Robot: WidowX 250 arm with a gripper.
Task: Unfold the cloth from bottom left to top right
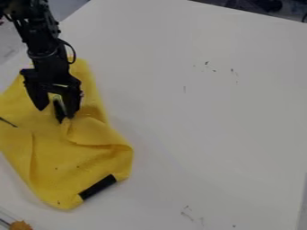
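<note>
The black gripper (pixel 60 112) hangs down over the upper middle of the yellow cloth (pixel 84 157), at the left of the camera view. Its lower end meets a raised crease in the fabric; the gripper is open and does not hold the cloth. The cloth lies rumpled along the table's left side, with a fold running right from below the gripper and a loose corner at the bottom. A short black strip (pixel 98 187) lies slantwise at the cloth's lower right edge. Part of the cloth behind the gripper is hidden by the arm.
The white table (pixel 210 121) stretches to the right of the cloth, with a few small dark marks on its surface. An orange-brown object (pixel 19 225) shows at the bottom left corner. A thin dark piece (pixel 8 122) lies at the left edge, over the cloth.
</note>
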